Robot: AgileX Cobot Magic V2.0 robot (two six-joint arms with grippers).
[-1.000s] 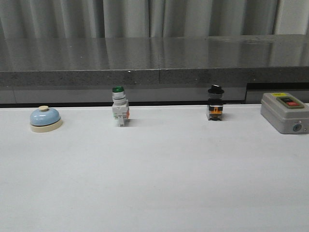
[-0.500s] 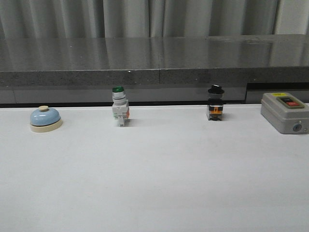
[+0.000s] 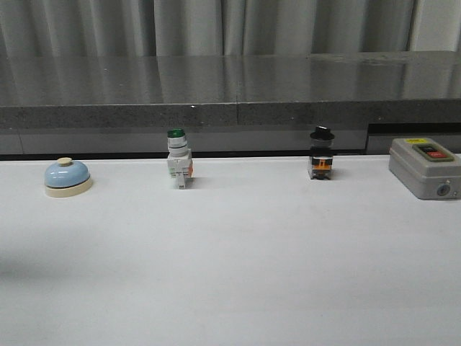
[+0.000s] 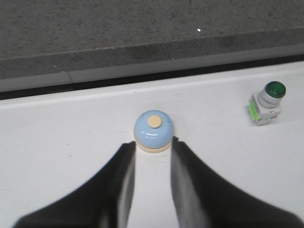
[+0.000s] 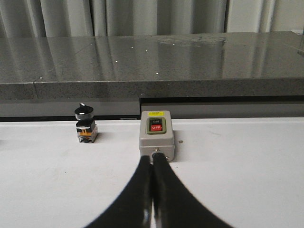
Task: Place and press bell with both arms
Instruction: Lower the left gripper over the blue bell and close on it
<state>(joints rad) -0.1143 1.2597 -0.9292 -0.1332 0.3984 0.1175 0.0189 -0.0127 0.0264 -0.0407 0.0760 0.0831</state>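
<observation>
While both arms sit outside the front view | count: one bell (image 3: 68,176), two switches, one grey box (image 3: 425,167) | bell just ahead of spread left gripper (image 4: 153,148), far-left table (image 3: 230,274) | right gripper (image 5: 152,164) closed, empty.

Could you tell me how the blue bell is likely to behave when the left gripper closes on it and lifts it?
The bell looks rigid, so it should not deform between the open left gripper fingers. Its smooth dome tapers upward, so the fingers may slip unless they close low, near the cream base. Its wide, flat base on the table suggests it will slide rather than tip if nudged.
</observation>
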